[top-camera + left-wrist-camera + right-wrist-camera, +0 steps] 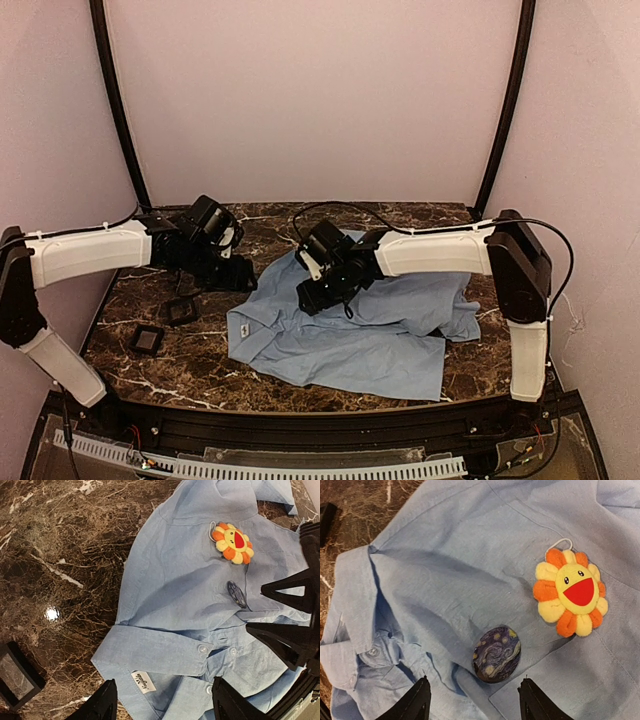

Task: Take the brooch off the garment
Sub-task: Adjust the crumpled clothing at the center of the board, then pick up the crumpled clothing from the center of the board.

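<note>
Overhead: shirt [350, 340] crumpled on marble surface [200, 350]; left gripper [235, 275] near its upper-left edge, right gripper [312, 298] low over its upper-left part; two black pads [148, 340] well left of shirt. Left wrist: left gripper spread wide, nothing held, above collar end; flower brooch [233, 543] on shirt front, dark oval badge [236, 593] just beside it. Right wrist: right gripper spread wide, empty; brooch ahead to right, on shirt, untouched; badge nearer, ahead of finger gap.
</note>
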